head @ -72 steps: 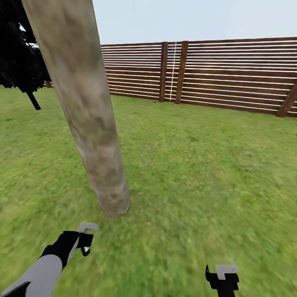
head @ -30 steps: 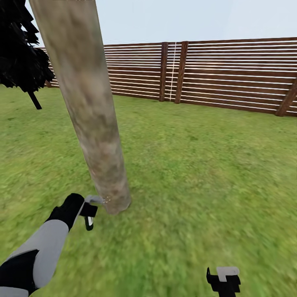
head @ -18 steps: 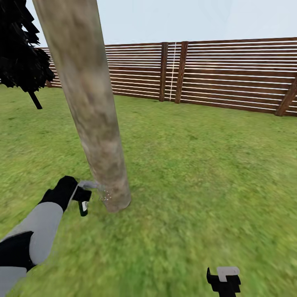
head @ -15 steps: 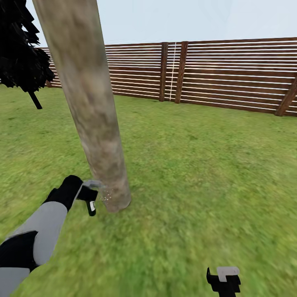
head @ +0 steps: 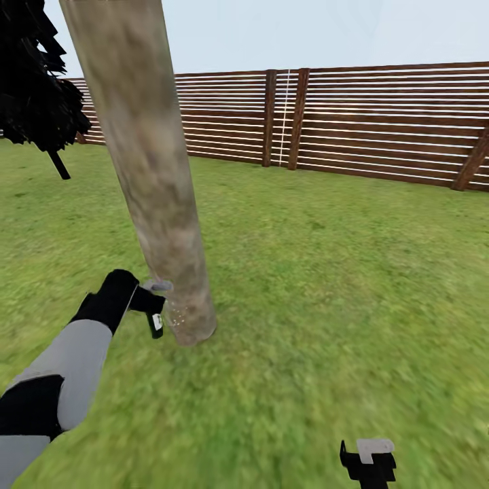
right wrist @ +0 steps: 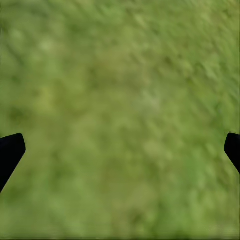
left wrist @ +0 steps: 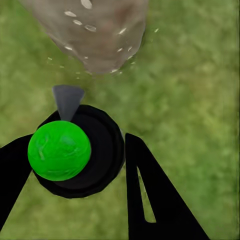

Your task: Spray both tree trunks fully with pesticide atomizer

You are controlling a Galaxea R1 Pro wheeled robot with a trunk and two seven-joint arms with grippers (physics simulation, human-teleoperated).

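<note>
A thick mottled grey-beige tree trunk point(head: 153, 183) rises from the grass lawn point(head: 326, 285) at the left of the head view. My left gripper point(head: 153, 307) is beside the trunk's base, shut on the pesticide atomizer point(left wrist: 75, 152), a black round body with a bright green ball on top. Its grey nozzle point(left wrist: 67, 100) points at the trunk's foot point(left wrist: 95, 35), where small white droplets speckle the bark and the air. My right gripper point(head: 367, 458) hangs low over the grass at the bottom right, open, with its fingertips point(right wrist: 11, 150) wide apart and nothing between them.
A brown horizontal-slat wooden fence point(head: 353, 122) closes the yard at the back. A dark conifer point(head: 37, 88) stands at the far left behind the trunk. Open grass stretches to the right of the trunk up to the fence.
My left arm has carried the atomizer up and forward until it is close beside the trunk's base, and white spray specks now show there. The right gripper has stayed put.
</note>
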